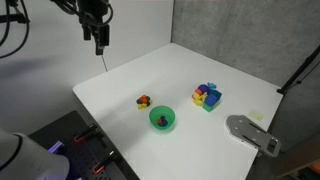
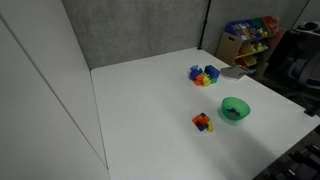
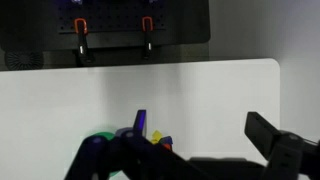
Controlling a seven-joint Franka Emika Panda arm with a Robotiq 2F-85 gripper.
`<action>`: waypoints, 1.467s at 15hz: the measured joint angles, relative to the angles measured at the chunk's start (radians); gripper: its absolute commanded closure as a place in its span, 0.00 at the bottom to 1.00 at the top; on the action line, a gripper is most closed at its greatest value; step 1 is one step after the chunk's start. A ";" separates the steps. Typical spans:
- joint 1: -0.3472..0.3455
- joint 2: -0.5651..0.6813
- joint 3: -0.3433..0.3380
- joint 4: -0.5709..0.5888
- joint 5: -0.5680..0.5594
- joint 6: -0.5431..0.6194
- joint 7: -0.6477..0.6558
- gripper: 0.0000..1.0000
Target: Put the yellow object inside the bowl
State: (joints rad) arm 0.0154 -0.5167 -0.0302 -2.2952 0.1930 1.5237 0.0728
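Pincer [image 1: 99, 48] high; bowl [image 1: 162, 120] nr table [image 1: 200, 65] edge

In the wrist view the gripper [image 3: 186, 152] is a dark blur, cut off by the bottom edge and hiding most of the bowl [image 3: 100, 134]. In both exterior views the yellow object [image 1: 146, 103] [image 2: 208, 127] is too small to tell from the tiny pieces [image 1: 142, 99] touching it.

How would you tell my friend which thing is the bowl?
Find the big white table. Near one edge, beside some tiny pieces and not far from the blocks, sits the bowl. It is the only round, bright green thing.
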 measured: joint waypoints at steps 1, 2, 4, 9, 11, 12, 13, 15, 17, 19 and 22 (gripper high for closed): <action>0.000 0.000 0.000 0.000 0.000 0.000 0.000 0.00; 0.000 0.000 0.000 0.000 0.000 0.000 0.000 0.00; 0.000 0.000 0.000 0.000 0.000 0.000 0.000 0.00; -0.002 0.006 0.022 -0.009 -0.002 0.041 -0.002 0.00; -0.001 0.020 0.045 -0.017 -0.003 0.088 -0.002 0.00; -0.001 0.030 0.056 -0.022 -0.004 0.114 -0.002 0.00; 0.000 0.041 0.065 -0.028 -0.005 0.141 -0.002 0.00; 0.003 0.069 0.079 -0.043 -0.008 0.200 -0.004 0.00; 0.008 0.101 0.086 -0.058 -0.011 0.264 -0.011 0.00; 0.016 0.129 0.090 -0.080 -0.022 0.335 -0.023 0.00; 0.025 0.156 0.097 -0.130 -0.055 0.454 -0.039 0.00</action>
State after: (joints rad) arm 0.0403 -0.3606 0.0673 -2.4248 0.1381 1.9780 0.0339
